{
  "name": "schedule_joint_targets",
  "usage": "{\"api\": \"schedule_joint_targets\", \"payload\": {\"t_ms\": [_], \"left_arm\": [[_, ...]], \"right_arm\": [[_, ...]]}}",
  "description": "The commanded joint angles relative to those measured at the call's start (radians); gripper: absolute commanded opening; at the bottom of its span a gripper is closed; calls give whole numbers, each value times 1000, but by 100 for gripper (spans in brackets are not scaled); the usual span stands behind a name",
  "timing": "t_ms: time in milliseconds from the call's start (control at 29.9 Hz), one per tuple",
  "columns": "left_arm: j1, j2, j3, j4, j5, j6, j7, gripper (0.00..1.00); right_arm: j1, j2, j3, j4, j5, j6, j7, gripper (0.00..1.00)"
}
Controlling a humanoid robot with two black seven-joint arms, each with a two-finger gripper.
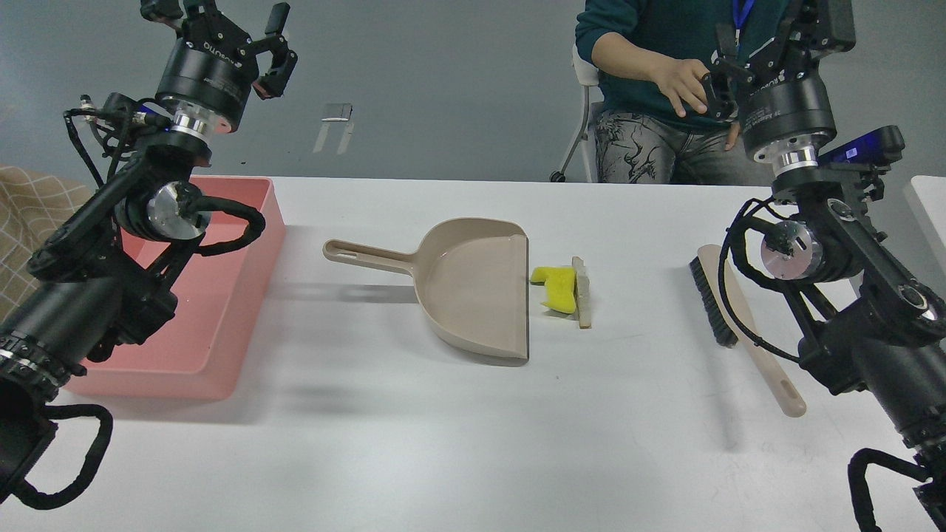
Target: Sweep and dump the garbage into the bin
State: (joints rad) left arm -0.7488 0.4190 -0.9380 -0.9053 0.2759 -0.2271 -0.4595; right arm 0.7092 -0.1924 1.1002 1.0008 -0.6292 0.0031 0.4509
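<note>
The bin [222,347] below the raised, open, unloaded left gripper [244,29] held nothing visible, the dustpan [473,288] likewise; the right gripper's [768,37] opening was unclear.

Single head cam, high, looking forward and down over the white table [473,443]. Left arm [111,244] enters from the left edge, right arm [850,295] from the right. Mid-range, whole tabletop in frame; no second view.

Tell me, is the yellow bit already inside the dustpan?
No, the yellow chunk lies on the table just outside the dustpan's open edge.
</note>
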Motion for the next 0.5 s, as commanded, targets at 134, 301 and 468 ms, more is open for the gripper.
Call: {"api": "schedule_joint_targets", "payload": {"t_ms": [134, 301, 468], "left_arm": [[-3, -6, 57, 6, 0, 0, 2, 99], [-3, -8, 87, 8, 0, 2, -2, 99], [0, -6, 93, 12, 2, 11, -4, 99]], "right_arm": [[30, -22, -3, -27, 2, 0, 0, 100], [64, -22, -5, -62, 5, -2, 0, 100], [94, -24, -3, -142, 6, 0, -1, 100]]}}
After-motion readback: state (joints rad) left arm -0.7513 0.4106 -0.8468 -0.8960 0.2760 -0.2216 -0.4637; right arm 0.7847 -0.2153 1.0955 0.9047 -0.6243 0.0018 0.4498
